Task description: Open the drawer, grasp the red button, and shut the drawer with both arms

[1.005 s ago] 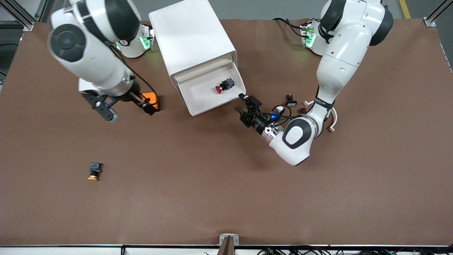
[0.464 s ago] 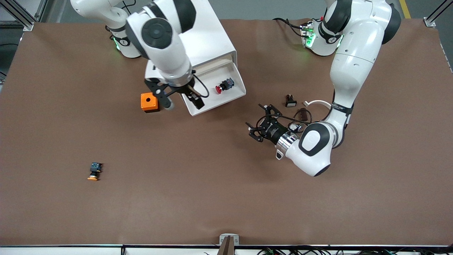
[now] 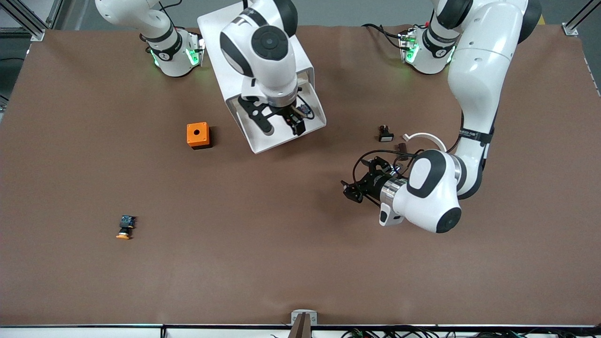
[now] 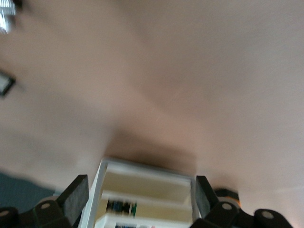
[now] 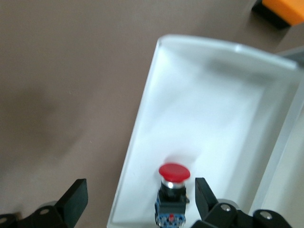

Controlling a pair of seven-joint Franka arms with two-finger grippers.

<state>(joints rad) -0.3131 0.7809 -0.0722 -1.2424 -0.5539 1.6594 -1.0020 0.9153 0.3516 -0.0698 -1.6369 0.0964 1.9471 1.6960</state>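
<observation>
Right wrist view: right gripper [image 5: 137, 204], fingers spread wide with nothing between them, poised over the pulled-out drawer [image 5: 156, 109]. The button [image 5: 173, 192] lies in the tray just beside the gap between the fingers, red cap pointing toward one side wall of the drawer, bluish back end toward the other; its long axis runs roughly across the drawer's pull direction.

Front view: the right gripper [image 3: 280, 123] hangs over the open drawer [image 3: 263, 141] of the white cabinet [image 3: 230, 37]; the button [image 3: 305, 110] shows only in part under the wrist. The right arm is plainly the nearer one for the grab.

Left gripper [image 3: 353, 188], unclenched and empty, waits over bare table toward the left arm's end, well apart from the drawer.

Also present: orange box [image 3: 197, 135], orange-capped button [image 3: 125, 227].
</observation>
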